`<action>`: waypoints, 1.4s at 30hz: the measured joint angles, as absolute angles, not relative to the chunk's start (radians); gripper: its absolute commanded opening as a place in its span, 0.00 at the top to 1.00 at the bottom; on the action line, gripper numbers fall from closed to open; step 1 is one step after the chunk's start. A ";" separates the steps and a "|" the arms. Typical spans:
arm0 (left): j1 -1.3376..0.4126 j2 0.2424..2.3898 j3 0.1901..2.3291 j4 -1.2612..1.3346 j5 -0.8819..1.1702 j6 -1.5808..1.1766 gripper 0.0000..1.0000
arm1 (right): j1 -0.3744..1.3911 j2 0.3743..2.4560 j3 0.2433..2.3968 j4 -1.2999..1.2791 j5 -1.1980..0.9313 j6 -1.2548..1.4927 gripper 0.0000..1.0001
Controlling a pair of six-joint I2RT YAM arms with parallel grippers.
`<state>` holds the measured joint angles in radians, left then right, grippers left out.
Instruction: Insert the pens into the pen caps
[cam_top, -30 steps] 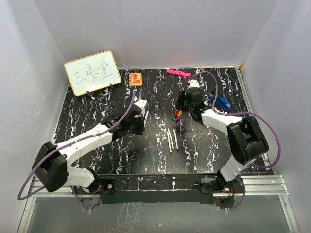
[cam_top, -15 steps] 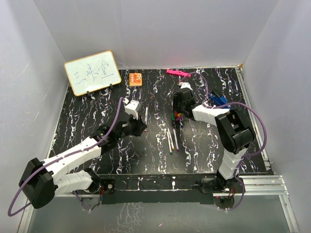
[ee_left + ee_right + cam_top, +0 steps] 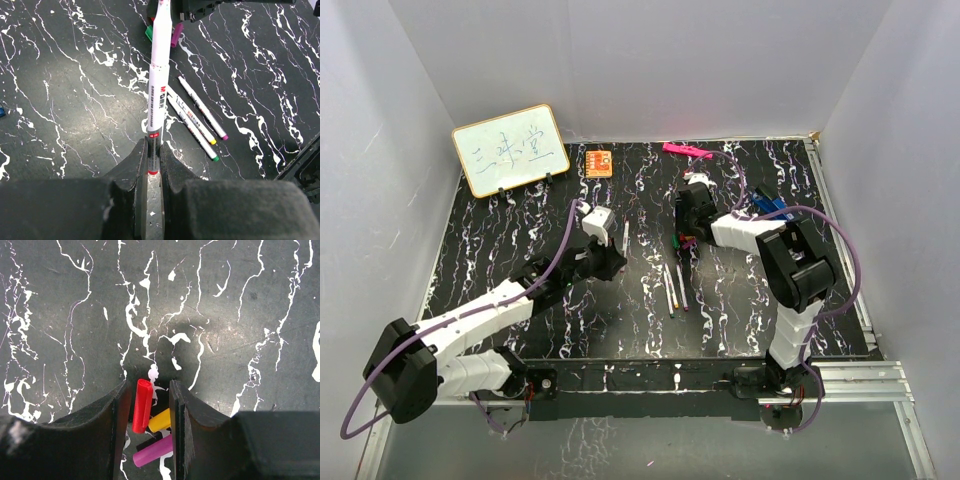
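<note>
Over on the left, left arm: stretched diagonally from its near-left base toward the middle of the table [image 3: 490, 240], forearm low, wrist kicked up a bit.
Left gripper [image 3: 152, 161]: clamped on the back end of a white pen [image 3: 157, 85], right at the red band.
White pen: sticks out crosswise to the fingers, up off the surface and not aimed at the cap pile. Its front end runs out of the top of the wrist view, so I can't tell the tip colour.
Right arm: base near right, elbow folded up high, forearm reaching left and far to the pile.
Right gripper [image 3: 150, 395]: pointing down, fingers apart and straddling the caps.
Red cap [image 3: 142, 405]: lying between the fingers, snug against one, with a gap on the other side, so it isn't pinched.
Yellow cap [image 3: 160, 421]: tucked just behind the red one, touching it.
Purple cap [image 3: 152, 452]: further back between the fingers, lying crosswise.
Green cap [image 3: 149, 33]: at the edge of the pile, seen from the left wrist.
Three pens [image 3: 195, 122]: loose and flat on the table just near-side of the pile, side by side, with purple, yellow and green tips toward the near edge.
Far-side stuff: whiteboard [image 3: 510, 150] at far left, orange card [image 3: 599, 162] beside it, pink bar [image 3: 686, 150] at the far edge, blue object [image 3: 772, 210] right of the right gripper.
</note>
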<state>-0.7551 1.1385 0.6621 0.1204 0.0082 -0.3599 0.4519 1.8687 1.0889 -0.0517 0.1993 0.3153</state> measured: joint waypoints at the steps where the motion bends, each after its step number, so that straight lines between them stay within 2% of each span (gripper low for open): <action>1: -0.755 1.139 0.662 0.123 0.009 -0.360 1.00 | 0.453 1.871 1.092 -0.052 0.202 0.315 0.66; 23: -0.755 1.173 0.672 0.112 0.012 -0.360 1.00 | 0.497 1.890 1.103 -0.082 0.253 0.315 0.70; 30: -0.755 1.174 0.673 0.111 0.016 -0.360 1.00 | 0.498 1.890 1.103 -0.088 0.264 0.320 0.83; 34: -0.755 1.174 0.673 0.111 0.019 -0.360 1.00 | 0.498 1.893 1.111 -0.102 0.266 0.334 1.00; 42: -0.755 1.174 0.673 0.104 0.018 -0.360 1.00 | 0.498 1.896 1.118 -0.109 0.259 0.355 1.00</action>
